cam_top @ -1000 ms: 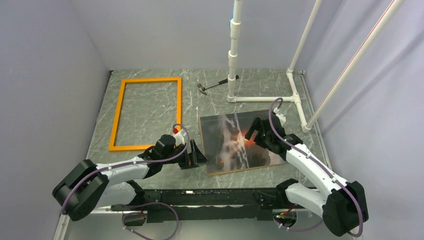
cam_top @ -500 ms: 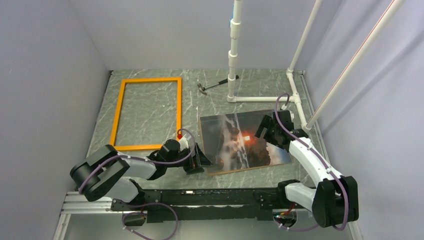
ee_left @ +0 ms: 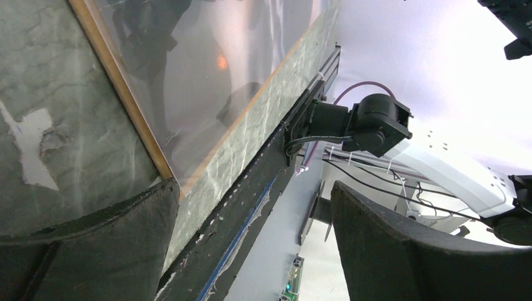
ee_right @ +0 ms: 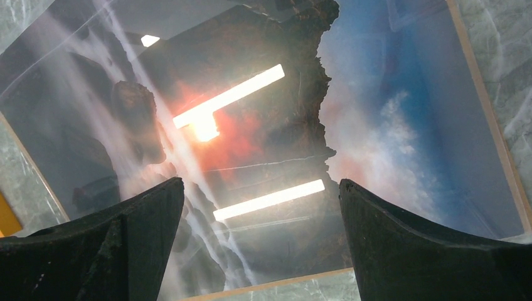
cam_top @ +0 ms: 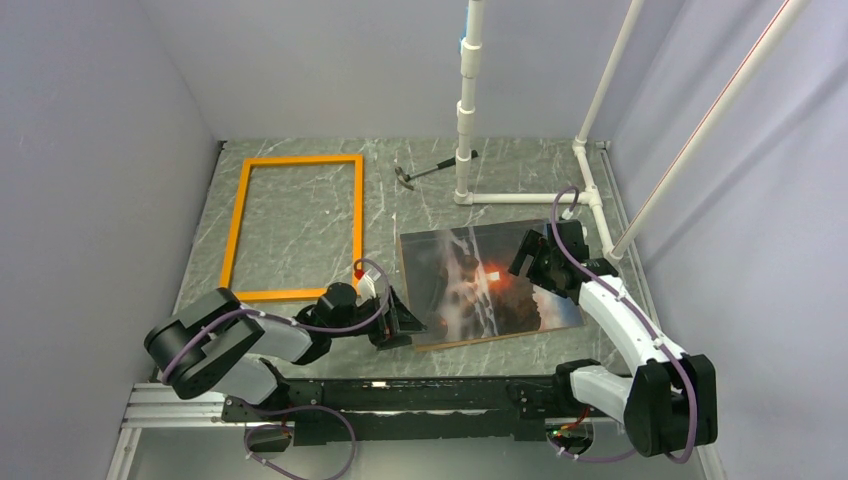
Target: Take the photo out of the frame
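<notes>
The left gripper [cam_top: 396, 322] sits low at the near-left corner of the photo [cam_top: 465, 300]. Its fingers [ee_left: 113, 244] are spread wide with nothing between them, a stance that suits steadying or nudging the edge rather than pinching it. The right gripper [cam_top: 526, 262] hangs over the print's right half and points down at the glossy face. Its jaws are likewise apart and empty, so neither arm bears any load.

The photo lies flat and face up on the marble table [cam_top: 430, 205], right of centre and a little askew, with its brown board rim showing along the edges. The frame [cam_top: 300, 159] lies well apart at the far left. Bare table shows through its opening — it holds nothing.

Judging by this layout, the separation is already done, and the open hands fit a release.
</notes>
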### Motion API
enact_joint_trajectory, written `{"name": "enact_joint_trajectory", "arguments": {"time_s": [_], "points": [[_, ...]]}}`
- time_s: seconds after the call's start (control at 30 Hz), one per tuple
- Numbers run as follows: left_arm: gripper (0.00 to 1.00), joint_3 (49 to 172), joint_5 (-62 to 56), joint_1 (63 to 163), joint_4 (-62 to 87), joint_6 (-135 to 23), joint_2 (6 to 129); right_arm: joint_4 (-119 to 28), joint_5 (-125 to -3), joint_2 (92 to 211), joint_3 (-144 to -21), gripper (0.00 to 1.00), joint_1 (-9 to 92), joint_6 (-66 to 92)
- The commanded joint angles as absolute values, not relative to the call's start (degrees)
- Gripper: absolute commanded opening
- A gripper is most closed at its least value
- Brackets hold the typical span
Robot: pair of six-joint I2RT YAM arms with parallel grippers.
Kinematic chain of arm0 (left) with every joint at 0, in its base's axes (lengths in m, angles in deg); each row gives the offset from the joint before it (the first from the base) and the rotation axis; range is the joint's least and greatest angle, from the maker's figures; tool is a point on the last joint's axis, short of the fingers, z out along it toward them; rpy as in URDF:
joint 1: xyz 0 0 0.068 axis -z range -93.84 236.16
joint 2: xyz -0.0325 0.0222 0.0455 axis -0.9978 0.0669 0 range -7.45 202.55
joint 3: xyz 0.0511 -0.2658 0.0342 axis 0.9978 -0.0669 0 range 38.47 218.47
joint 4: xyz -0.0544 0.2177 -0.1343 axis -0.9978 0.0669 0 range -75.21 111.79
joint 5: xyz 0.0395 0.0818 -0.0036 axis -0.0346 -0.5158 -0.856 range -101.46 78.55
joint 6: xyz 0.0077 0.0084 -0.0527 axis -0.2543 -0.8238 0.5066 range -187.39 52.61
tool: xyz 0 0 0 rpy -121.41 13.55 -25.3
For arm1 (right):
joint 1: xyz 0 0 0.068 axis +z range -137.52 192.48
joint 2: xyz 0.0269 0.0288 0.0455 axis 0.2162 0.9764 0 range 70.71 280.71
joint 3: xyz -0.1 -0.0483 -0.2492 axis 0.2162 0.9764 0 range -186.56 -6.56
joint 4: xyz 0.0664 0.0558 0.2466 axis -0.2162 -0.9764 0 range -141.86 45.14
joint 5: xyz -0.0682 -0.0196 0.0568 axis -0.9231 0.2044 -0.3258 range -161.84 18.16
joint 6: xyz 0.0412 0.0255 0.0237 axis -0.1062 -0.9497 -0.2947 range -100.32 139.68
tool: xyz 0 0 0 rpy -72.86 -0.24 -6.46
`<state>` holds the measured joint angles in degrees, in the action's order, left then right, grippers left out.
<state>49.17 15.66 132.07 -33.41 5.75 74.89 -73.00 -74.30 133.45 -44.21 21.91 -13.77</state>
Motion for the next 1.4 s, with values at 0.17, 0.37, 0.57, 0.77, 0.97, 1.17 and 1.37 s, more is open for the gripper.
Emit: {"name": "enact_joint_trajectory", "arguments": {"time_s": [0.17,0.37,0.57,0.77,0.97,1.17,1.37], "points": [[0.91,50.3,15.4,132.4,-34.4,5.5,70.1,-72.2,-72.9,131.8,-46.1,0.94,21.6,-14.1],[0.92,53.7,16.2,132.6,-30.2,3.6,69.7,-72.1,-72.5,131.5,-46.1,0.93,21.6,-14.2],[0.92,55.4,17.3,132.9,-33.3,4.8,74.6,-73.1,-72.9,129.7,-46.5,0.94,21.6,-11.9],[0.98,60.2,15.8,133.9,-17.1,-2.0,72.4,-73.5,-72.2,128.6,-46.3,0.94,21.7,-9.5],[1.0,68.1,12.7,134.1,7.5,-14.8,68.3,-71.1,-69.1,129.0,-45.3,0.94,24.2,-10.5],[0.99,64.1,7.9,133.8,8.6,-15.4,60.2,-68.4,-71.3,131.5,-45.7,0.94,33.5,-14.5],[0.96,63.2,9.6,133.7,1.5,-12.5,62.2,-63.8,-69.8,136.2,-45.0,0.86,37.9,-17.6]]}}
